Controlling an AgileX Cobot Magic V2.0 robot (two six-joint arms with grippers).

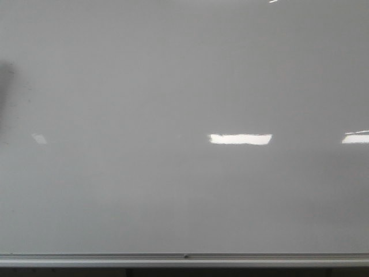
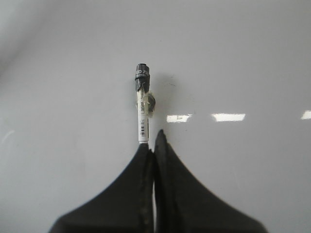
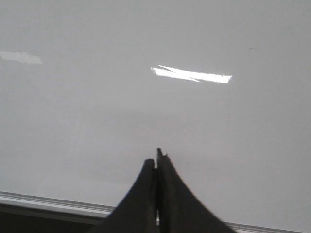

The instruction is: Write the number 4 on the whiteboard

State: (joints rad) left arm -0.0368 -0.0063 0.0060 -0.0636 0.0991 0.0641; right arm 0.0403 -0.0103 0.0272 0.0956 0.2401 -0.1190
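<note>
a thin white marker with a black cap [image 2: 141, 104] is pinched by the left hand [image 2: 152, 143] before the glossy pale grey whiteboard [image 1: 173, 75]; the right hand [image 3: 156, 159] is pressed together.

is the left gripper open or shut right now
Shut on the marker: the left gripper has its fingers pressed together around the marker's lower end, its black tip pointing at the whiteboard.
</note>
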